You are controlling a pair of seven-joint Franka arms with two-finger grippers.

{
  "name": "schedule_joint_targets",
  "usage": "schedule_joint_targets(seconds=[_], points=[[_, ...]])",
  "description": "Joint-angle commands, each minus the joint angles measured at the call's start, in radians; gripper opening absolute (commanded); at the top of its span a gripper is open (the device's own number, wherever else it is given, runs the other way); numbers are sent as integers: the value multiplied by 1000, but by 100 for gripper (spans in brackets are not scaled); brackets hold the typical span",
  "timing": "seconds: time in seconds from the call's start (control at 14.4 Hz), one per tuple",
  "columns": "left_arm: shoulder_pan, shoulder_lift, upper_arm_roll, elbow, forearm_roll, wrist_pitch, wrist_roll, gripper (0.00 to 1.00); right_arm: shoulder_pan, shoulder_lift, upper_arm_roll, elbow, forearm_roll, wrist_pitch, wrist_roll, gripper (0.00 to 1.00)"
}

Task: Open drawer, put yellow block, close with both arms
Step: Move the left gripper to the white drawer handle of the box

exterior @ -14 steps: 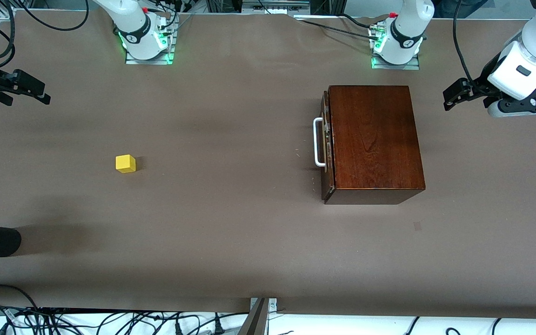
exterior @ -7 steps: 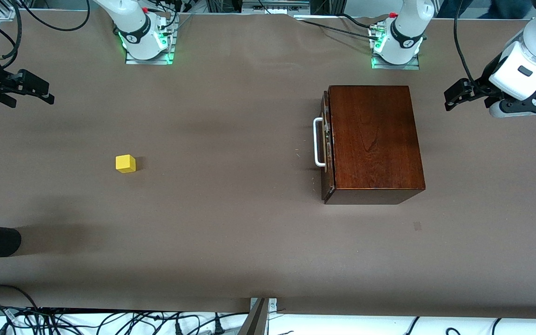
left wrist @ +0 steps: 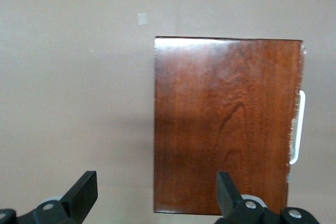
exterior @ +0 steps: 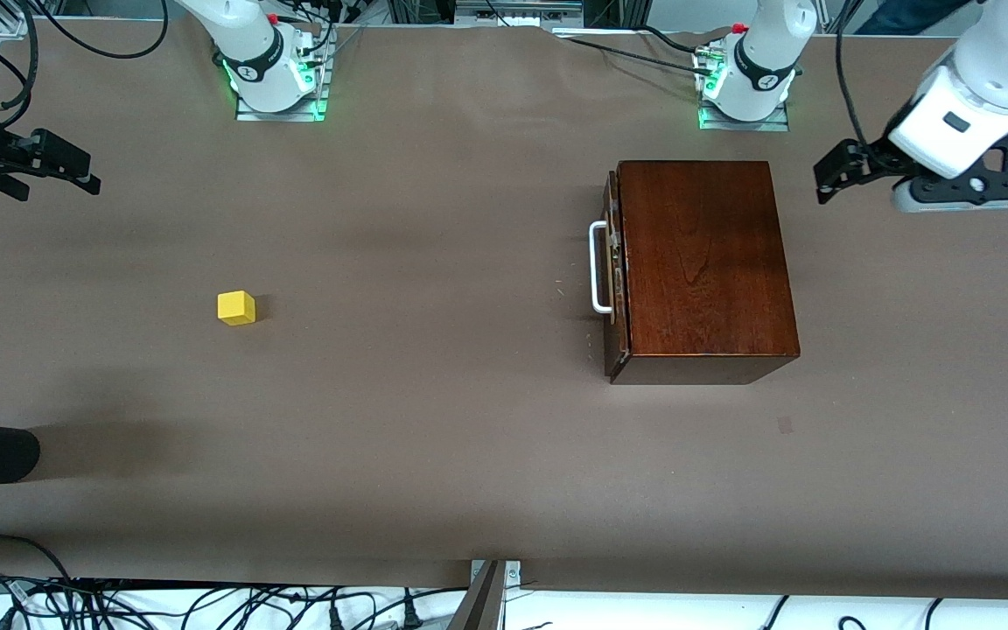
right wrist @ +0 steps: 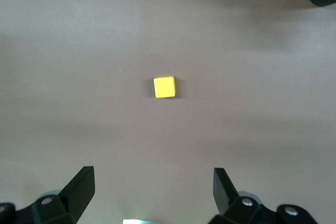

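So the drawer (exterior: pixel 613 267) sits fully pushed into the wooden box (exterior: pixel 701 262), white handle (exterior: pixel 598 267) facing the right arm's end of the table. The yellow block (exterior: pixel 236 308) lies alone on the table (exterior: pixel 434 420), well apart from the box. The left gripper (exterior: pixel 836 172) hangs wide open and empty over the table beside the box. The right gripper (exterior: pixel 62 166), just as wide and empty, is up over its own end.

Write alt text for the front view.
A shut drawer with a white handle sits in a dark wooden box toward the left arm's end of a brown table; a yellow block lies toward the right arm's end. The left gripper and right gripper hover open over the table's ends.
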State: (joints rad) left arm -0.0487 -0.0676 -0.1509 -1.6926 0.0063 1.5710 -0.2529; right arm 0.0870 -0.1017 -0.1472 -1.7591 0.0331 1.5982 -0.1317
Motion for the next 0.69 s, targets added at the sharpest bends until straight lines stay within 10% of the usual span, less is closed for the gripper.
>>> schedule_joint_targets(seconds=[0.0, 0.62], points=[[4, 61, -87, 65, -12, -25, -101, 100, -23, 4, 5, 24, -16, -41, -29, 100], [-119, 299, -383, 184, 109, -17, -606, 100, -21, 4, 0, 64, -19, -35, -29, 100]])
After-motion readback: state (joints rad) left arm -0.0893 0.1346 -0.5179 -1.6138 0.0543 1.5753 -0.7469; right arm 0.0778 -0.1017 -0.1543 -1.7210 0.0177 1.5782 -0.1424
